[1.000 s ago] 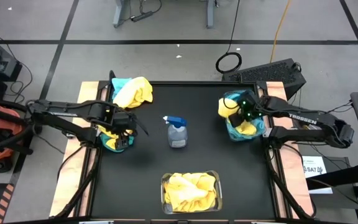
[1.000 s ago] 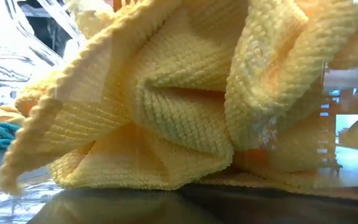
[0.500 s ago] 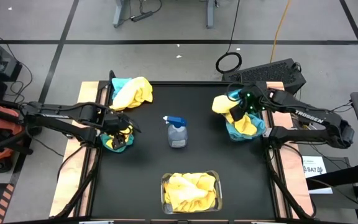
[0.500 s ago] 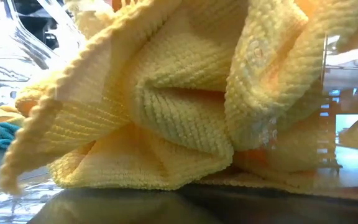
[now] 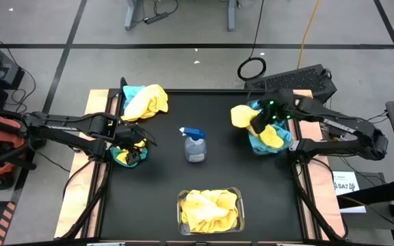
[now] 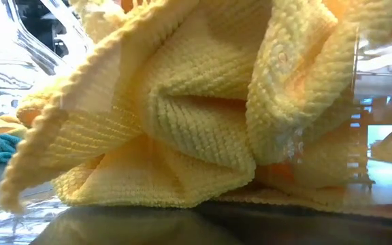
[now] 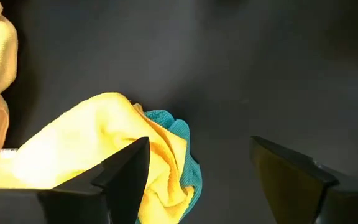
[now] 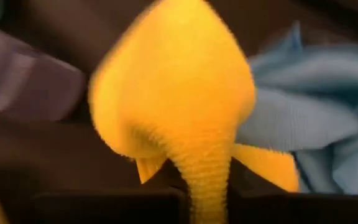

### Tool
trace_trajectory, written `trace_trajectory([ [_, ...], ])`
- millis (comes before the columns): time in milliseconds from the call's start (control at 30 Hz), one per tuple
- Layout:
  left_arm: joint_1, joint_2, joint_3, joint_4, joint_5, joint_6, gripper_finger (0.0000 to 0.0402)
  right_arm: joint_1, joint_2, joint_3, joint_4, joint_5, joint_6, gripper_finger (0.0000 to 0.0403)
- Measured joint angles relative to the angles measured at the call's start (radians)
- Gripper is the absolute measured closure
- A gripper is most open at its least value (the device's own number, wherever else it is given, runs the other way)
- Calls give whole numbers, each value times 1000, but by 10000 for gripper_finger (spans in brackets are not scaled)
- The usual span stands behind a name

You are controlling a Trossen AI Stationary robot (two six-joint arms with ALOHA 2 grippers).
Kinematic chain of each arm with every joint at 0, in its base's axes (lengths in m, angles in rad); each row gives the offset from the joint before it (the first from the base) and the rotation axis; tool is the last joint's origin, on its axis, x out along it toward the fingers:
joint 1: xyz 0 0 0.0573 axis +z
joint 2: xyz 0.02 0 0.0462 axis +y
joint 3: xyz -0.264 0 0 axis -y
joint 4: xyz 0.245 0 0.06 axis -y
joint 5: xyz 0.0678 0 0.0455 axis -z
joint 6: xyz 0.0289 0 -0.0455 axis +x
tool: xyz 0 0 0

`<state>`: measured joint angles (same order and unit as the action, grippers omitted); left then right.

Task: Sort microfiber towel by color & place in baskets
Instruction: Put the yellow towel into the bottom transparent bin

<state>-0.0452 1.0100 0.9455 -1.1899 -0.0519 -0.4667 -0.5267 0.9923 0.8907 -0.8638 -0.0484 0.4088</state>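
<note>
Yellow towel (image 5: 242, 116) hangs pinched in the shut jaws of the right gripper (image 5: 257, 121), lifted just off the teal pile (image 5: 269, 140) at the surface's right edge. Left gripper (image 5: 134, 145), jaws wide apart and holding nothing, hovers over a yellow-and-teal bundle (image 7: 135, 155).

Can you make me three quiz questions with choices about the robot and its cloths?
1. Where is the spray bottle?
A. middle of the table
B. inside a basket
C. on the floor

2. What colour are the cloths in the near basket?
A. teal
B. red
C. yellow

3. What is the right gripper doing?
A. hanging empty
B. pinching a yellow cloth
C. holding the bottle

Answers: 1 A, the bottle stands alone mid-table. 2 C, only yellow shows in the basket. 3 B, the right wrist view shows yellow cloth caught between the jaws.
</note>
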Motion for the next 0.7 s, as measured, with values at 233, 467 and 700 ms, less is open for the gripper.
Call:
trace_trajectory([
  [233,0,0,0,42,21,1,124,21,-31,277,-106,-150,-55,398],
  [467,0,0,0,143,44,1,124,142,-40,437,11,-469,-85,400],
  [700,0,0,0,211,44,-19,124,319,-25,443,120,-642,-117,402],
])
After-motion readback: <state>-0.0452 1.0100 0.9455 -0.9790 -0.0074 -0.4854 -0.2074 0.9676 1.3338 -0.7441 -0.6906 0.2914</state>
